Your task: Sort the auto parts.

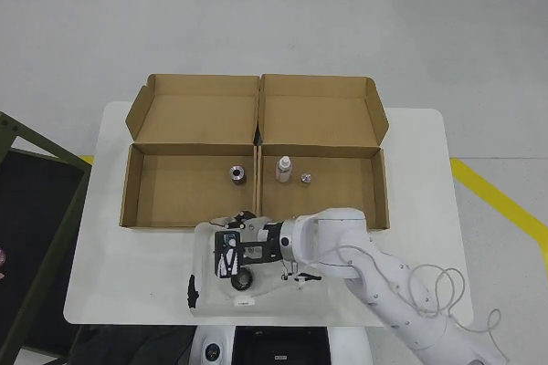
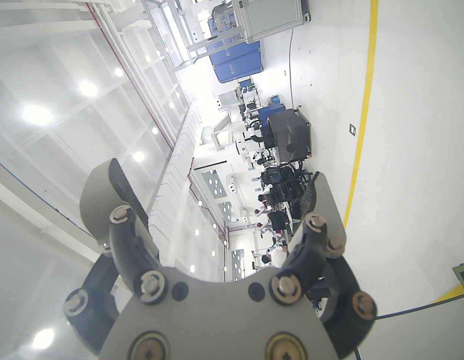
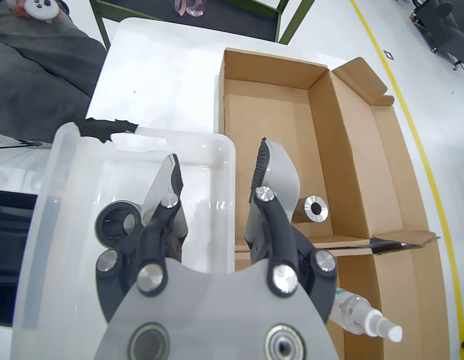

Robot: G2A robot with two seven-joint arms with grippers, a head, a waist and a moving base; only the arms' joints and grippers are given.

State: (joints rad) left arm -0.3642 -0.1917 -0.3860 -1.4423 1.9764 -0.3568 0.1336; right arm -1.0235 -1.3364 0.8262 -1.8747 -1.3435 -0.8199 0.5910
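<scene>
The right tool [image 3: 216, 172] is hanging over the clear tray [image 3: 194, 139] at the lower centre of the top view, jaws part open and holding nothing. The black ring [image 3: 117, 224] is lying on the tray floor just beside one finger, not between the two. Picking it well likely means sliding the tool sideways until the ring is sitting between the fingers, then lowering straight down, clear of the tray wall, before closing. The left tool [image 2: 215, 189] is pointing into the room, wide and empty.
</scene>
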